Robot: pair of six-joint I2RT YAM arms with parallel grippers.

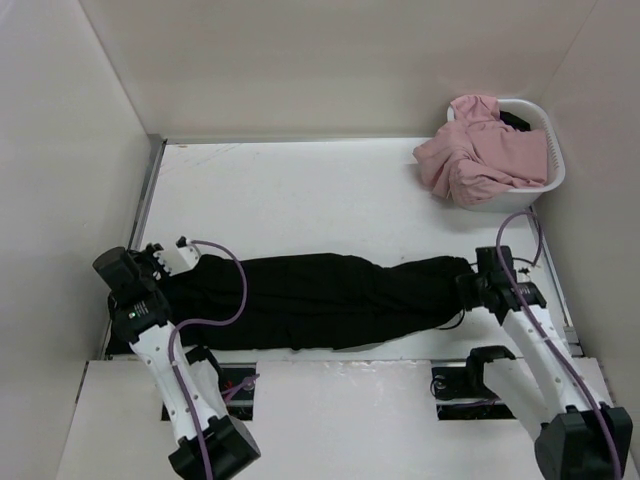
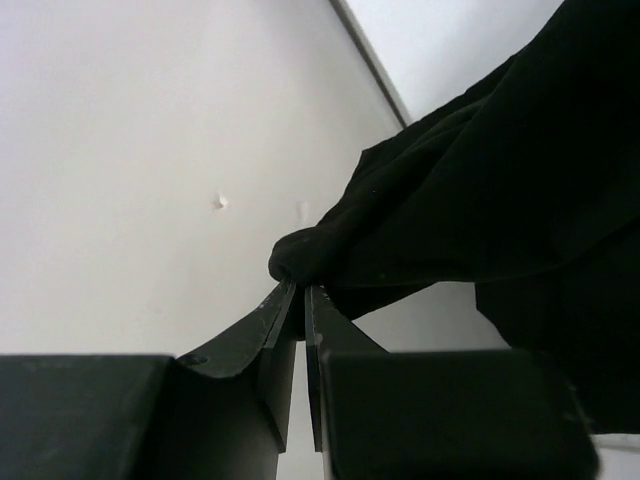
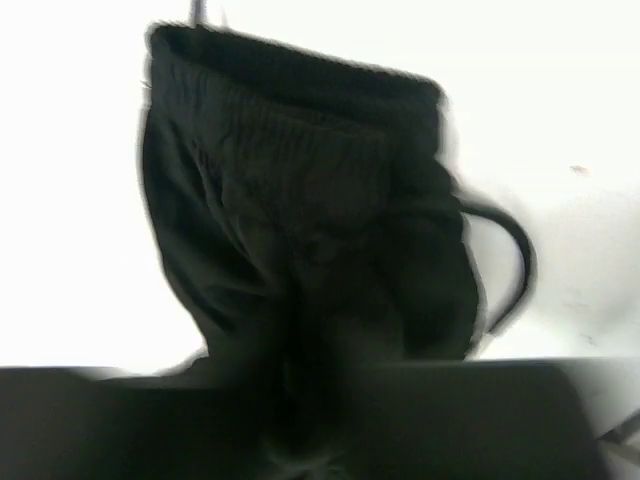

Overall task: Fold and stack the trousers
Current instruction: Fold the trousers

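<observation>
Black trousers (image 1: 320,298) lie stretched left to right across the near part of the white table. My left gripper (image 1: 172,285) is shut on their left end; the left wrist view shows the fingers (image 2: 285,310) pinching a fold of black cloth (image 2: 480,210) lifted off the table. My right gripper (image 1: 470,285) is at their right end, the elastic waistband (image 3: 300,80). In the blurred right wrist view the black cloth covers the jaws, which appear closed on it. A black drawstring (image 3: 510,260) loops out to the right.
A white laundry basket (image 1: 552,172) at the back right holds pink clothes (image 1: 480,150) that spill over its rim. White walls enclose the table on the left, back and right. Bare white table (image 1: 300,190) lies behind the trousers.
</observation>
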